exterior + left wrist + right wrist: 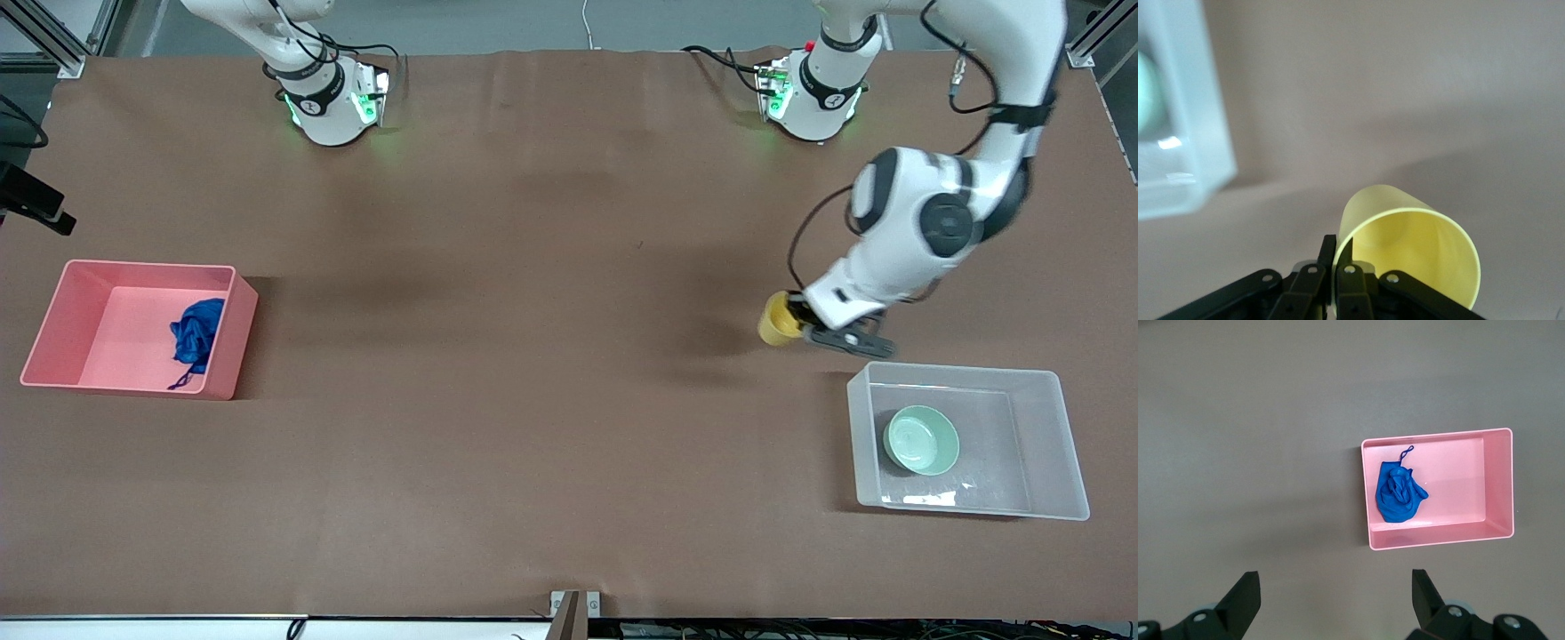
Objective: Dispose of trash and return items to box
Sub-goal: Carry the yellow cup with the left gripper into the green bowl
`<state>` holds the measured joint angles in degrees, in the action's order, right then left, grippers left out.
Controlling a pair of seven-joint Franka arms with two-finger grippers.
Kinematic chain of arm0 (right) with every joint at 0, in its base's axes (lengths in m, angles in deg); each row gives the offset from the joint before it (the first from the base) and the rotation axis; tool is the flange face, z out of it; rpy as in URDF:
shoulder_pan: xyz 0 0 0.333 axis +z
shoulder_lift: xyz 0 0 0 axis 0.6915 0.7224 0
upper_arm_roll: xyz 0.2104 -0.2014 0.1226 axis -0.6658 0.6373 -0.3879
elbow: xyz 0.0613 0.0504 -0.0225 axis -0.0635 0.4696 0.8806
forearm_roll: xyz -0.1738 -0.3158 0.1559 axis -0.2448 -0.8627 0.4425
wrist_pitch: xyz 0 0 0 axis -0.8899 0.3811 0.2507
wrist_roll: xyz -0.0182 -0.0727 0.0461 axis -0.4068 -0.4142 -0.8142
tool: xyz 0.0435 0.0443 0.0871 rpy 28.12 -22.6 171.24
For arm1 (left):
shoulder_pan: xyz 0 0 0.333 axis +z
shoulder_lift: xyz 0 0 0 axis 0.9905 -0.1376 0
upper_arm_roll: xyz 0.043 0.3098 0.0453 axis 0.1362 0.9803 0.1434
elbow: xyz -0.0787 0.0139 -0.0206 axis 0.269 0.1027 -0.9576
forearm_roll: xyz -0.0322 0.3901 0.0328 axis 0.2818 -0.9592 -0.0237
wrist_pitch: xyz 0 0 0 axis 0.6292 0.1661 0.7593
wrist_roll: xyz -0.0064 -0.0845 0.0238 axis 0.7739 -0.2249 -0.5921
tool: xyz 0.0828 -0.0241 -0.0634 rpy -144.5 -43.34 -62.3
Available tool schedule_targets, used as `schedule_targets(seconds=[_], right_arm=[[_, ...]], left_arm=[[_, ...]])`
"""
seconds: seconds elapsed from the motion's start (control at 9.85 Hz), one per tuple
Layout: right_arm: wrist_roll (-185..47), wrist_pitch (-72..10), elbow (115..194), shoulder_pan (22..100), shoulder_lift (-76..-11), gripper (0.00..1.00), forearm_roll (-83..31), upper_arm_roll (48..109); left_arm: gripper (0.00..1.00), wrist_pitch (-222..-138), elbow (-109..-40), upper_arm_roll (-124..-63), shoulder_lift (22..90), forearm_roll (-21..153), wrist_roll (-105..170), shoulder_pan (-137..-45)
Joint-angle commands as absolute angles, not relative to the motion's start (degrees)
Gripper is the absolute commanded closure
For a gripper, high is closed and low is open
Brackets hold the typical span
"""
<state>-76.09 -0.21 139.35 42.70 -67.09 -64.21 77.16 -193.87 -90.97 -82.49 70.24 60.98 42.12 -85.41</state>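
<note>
My left gripper (803, 320) is shut on the rim of the yellow cup (778, 322) and holds it tilted over the bare table, just outside a corner of the clear box (956, 368). In the left wrist view the fingers (1340, 250) pinch the cup's wall (1418, 247), with the box (1198, 133) close by. The mint-green bowl (921, 439) sits in the box. The blue trash (197, 331) lies in the pink bin (53, 311). My right gripper (1337, 587) is open and empty, high over the table beside the pink bin (1438, 540) and the trash (1399, 495).
The pink bin stands at the right arm's end of the table, the clear box at the left arm's end, nearer the front camera. Brown table runs between them. The two arm bases stand at the table's top edge.
</note>
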Motion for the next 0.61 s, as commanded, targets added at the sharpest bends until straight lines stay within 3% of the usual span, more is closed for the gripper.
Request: schedule_targets(seconds=[0.0, 0.2, 0.51], right_arm=[[-76.07, -0.63, 139.99, 42.78, -67.62, 0.00, -64.35, 77.13], [-76.07, -0.63, 139.99, 42.78, -67.62, 0.00, -64.35, 77.13], [-76.07, -0.54, 139.99, 42.78, -67.62, 0.00, -64.35, 77.13]], left_arm=[[1.00, -190.93, -76.26, -78.21, 60.52, 59.81, 43.12, -85.26], [1.00, -183.42, -63.87, -72.34, 53.14, 62.52, 52.65, -85.08], [1.00, -180.82, -57.05, -64.33, 45.39, 67.46, 64.00, -84.90]])
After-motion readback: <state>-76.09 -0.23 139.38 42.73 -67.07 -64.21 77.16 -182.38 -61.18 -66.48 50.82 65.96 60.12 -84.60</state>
